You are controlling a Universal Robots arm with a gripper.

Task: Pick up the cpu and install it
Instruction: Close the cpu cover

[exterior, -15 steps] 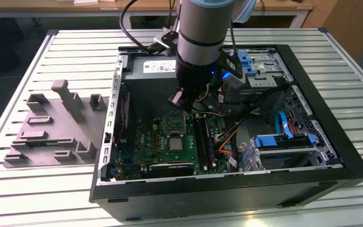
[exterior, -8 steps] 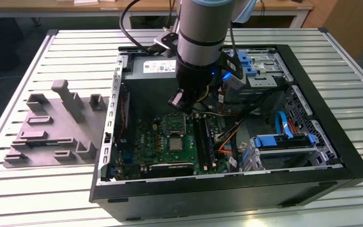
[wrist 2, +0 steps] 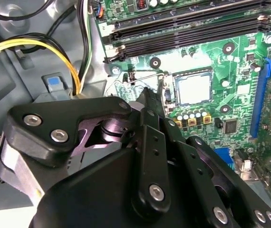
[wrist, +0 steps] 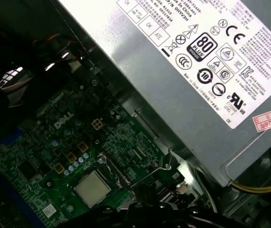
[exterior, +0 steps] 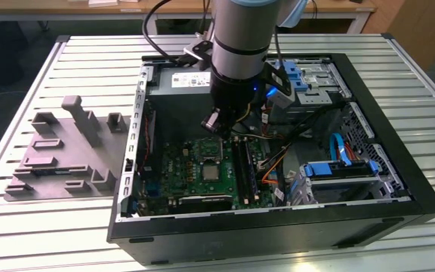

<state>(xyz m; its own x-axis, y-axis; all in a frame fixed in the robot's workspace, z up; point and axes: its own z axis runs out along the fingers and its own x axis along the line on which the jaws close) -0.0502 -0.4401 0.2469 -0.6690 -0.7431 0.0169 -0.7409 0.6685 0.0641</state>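
Above motherboard [exterior: 202, 170], tool [wrist 2: 150, 97] empty, cpu [wrist 2: 193, 88] seated in socket

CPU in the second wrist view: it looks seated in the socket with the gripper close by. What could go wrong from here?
1. The gripper hangs close beside the cpu. A sideways slip could nudge the chip or catch the thin wire lever next to the socket.
2. The yellow cables loop close to the gripper's body and might snag if the arm swings that way.
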